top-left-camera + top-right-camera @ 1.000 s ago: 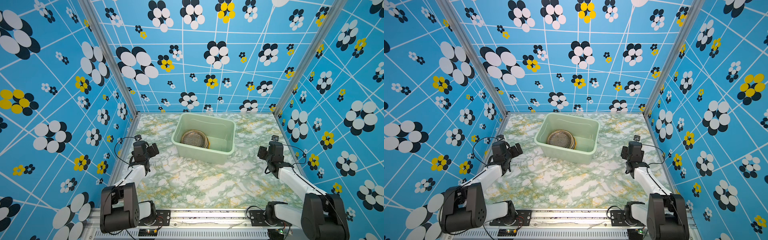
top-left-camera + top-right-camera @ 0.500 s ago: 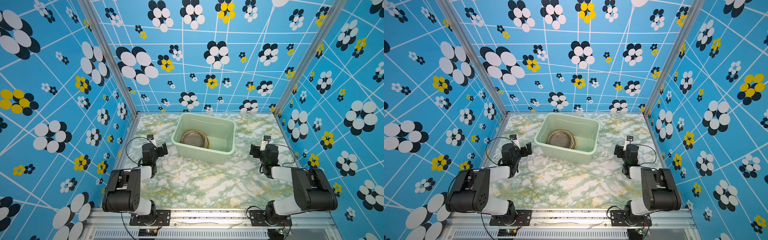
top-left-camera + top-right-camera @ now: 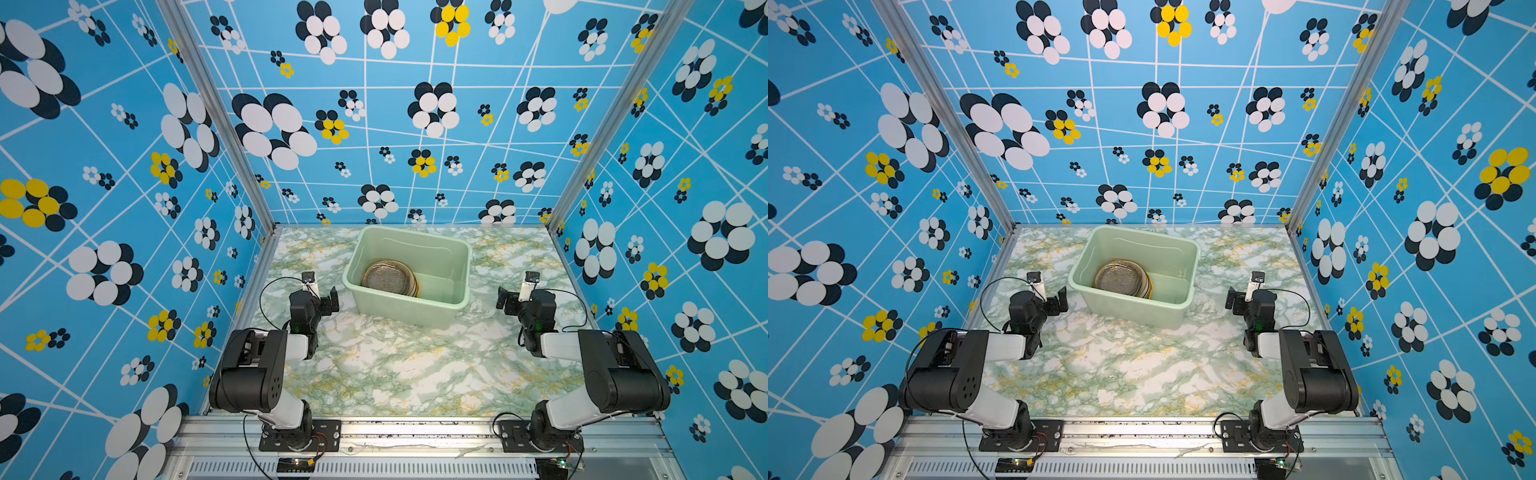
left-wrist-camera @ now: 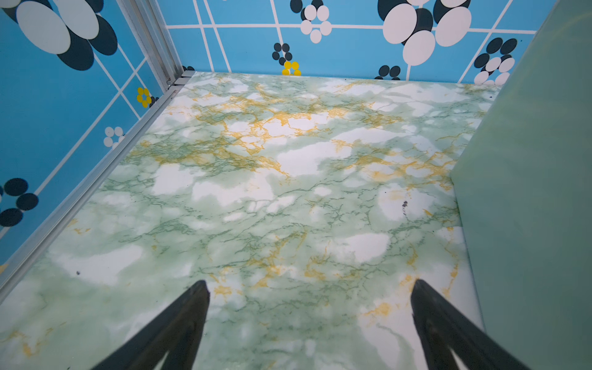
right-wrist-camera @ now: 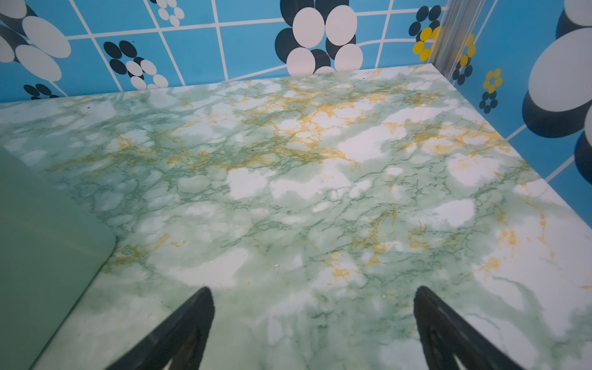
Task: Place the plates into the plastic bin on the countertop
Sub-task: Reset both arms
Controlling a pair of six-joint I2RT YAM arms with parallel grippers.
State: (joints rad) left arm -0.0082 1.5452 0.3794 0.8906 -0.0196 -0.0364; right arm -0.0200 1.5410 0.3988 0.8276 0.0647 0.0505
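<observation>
In both top views, the plates are sitting as one stack inside the bin, toward its left end. How many are making up the stack I cannot tell. The countertop is showing no plate anywhere outside the bin, so the job is looking finished, with nothing left to carry. The left gripper is hanging low just beside the bin's near left corner without touching it. The right gripper is hanging near the bin's right side, also apart from it. Both arms are lying folded at the edges of the countertop.

In the left wrist view, the left gripper is spreading its jaws wide and gripping nothing, with only bare countertop between them and the bin's outer wall rising close by.

In the right wrist view, the right gripper is likewise gaping and empty over bare countertop, with a rounded corner of the bin nearby.

The countertop is lying flat, white with green and yellow veins, and looking dry apart from a few tiny dark specks. Blue walls printed with white, black and yellow flowers are closing in three sides, and a metal frame is running along the front.
</observation>
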